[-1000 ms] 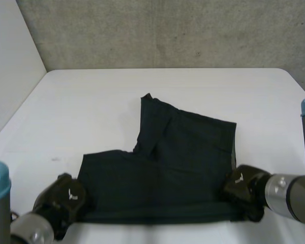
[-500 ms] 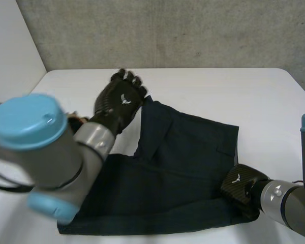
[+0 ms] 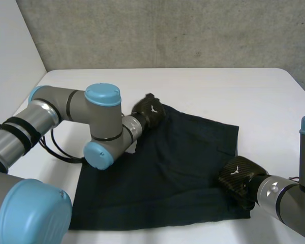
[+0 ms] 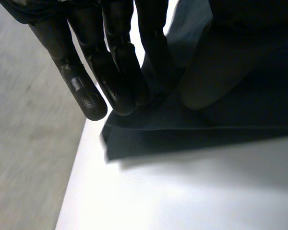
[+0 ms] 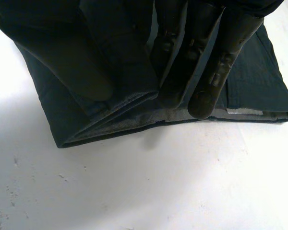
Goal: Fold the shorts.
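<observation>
Shorts (image 3: 183,162) lie spread on bench (image 3: 234,89) | left hand (image 3: 150,113) pinches far leg corner, likely to fold it over | right hand (image 3: 238,180) clamped on near corner, anchoring cloth

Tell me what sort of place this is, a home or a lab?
Likely a lab test bench, not a home: a bare white table, a plain grey wall behind it, and dark shorts with the left hand at a far corner and the right hand at a near one.
</observation>
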Motion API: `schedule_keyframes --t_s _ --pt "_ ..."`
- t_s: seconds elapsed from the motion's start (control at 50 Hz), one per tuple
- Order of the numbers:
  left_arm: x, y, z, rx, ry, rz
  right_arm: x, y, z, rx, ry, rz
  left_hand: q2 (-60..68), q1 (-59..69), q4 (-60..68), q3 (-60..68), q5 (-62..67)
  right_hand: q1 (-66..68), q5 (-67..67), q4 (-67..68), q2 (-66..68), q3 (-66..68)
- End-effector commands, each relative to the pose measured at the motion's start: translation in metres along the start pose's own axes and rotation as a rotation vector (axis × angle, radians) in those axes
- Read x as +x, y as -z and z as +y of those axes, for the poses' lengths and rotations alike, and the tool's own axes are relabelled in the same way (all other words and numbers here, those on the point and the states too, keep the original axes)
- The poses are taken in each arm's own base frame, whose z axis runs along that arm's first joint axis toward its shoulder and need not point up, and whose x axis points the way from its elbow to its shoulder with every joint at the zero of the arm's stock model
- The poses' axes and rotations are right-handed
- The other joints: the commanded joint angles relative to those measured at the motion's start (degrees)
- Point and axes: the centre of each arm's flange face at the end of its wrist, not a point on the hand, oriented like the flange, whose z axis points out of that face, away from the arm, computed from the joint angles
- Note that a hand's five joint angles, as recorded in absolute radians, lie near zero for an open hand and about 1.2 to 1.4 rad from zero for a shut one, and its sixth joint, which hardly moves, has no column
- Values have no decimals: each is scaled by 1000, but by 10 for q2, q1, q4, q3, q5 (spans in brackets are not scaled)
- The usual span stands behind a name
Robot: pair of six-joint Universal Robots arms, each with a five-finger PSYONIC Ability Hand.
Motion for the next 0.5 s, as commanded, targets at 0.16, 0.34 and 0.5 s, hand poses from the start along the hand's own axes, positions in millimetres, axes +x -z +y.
schedule_keyframes --t_s 0.16,0.34,0.5 --pt "-43 42 26 -349 236 -270 0 0 0 -1 2 2 120 141 121 124 154 247 134 117 124 123" --pt "-35 71 32 -441 440 -239 1 -1 0 2 -2 10 120 141 121 124 154 247 134 117 124 123" --pt "-29 89 33 -541 517 -168 0 -1 -1 7 -47 7 -272 -251 -271 -268 -238 247 134 117 124 123"
